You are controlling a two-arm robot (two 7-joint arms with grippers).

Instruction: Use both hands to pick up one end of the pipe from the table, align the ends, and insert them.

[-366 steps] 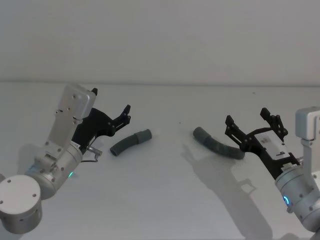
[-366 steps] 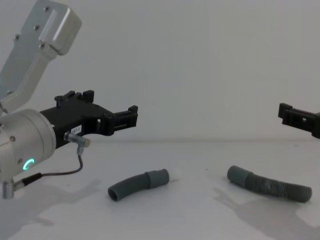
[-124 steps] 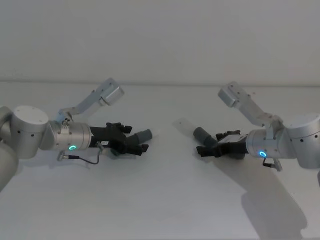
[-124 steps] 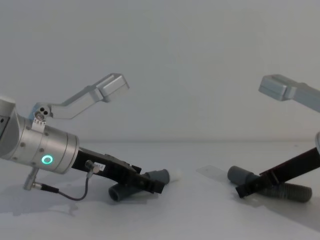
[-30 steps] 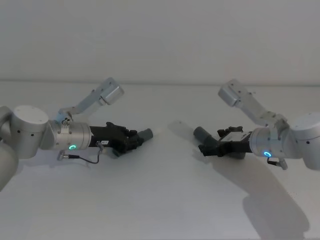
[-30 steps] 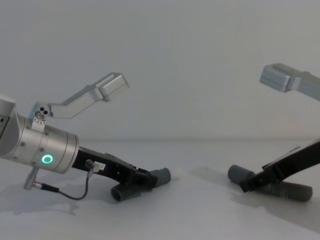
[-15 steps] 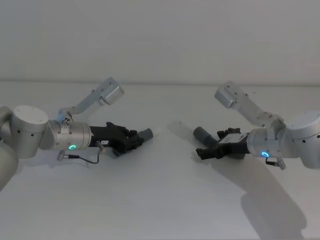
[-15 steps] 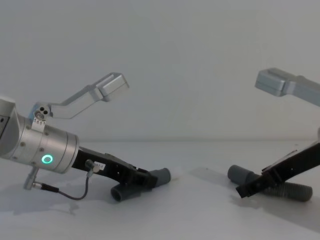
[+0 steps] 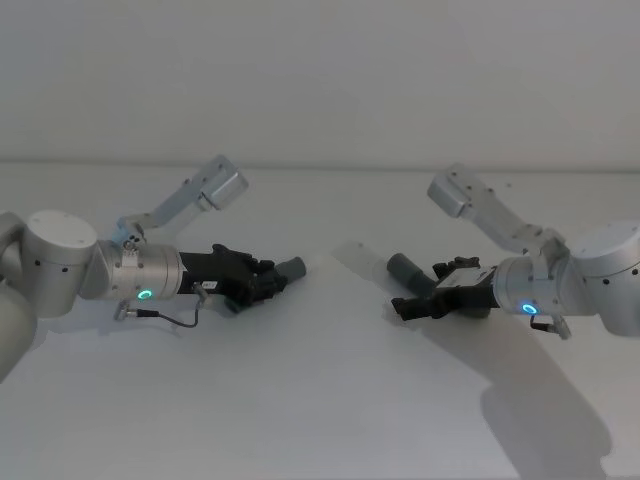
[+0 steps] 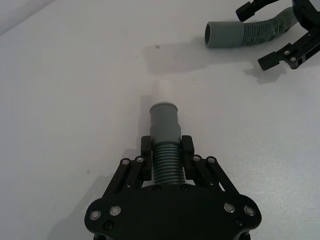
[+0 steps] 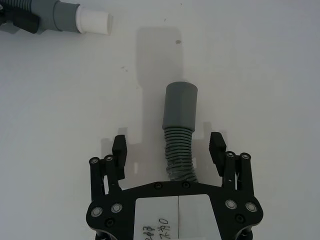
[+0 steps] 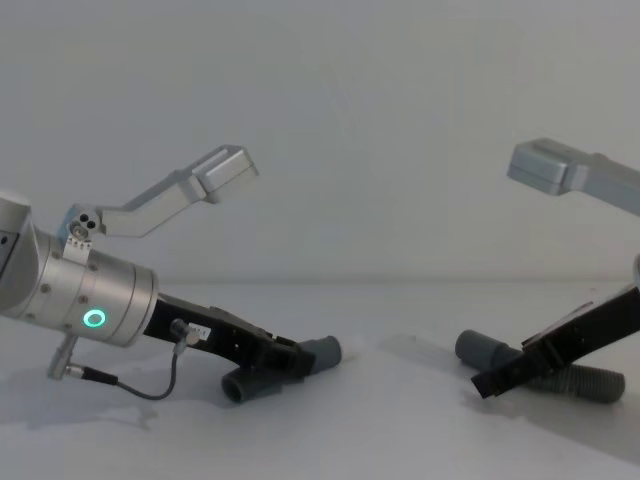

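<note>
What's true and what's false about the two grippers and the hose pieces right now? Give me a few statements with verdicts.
1. The left gripper is shut on the ribbed body of the shorter hose piece. True.
2. The right gripper is clamped on the longer hose piece. False: its fingers are open and straddle the hose, with a gap on each side.
3. The two hose pieces are joined. False: they are apart, with bare table between them.
4. The white tip is on the piece in the left gripper. True.
</note>
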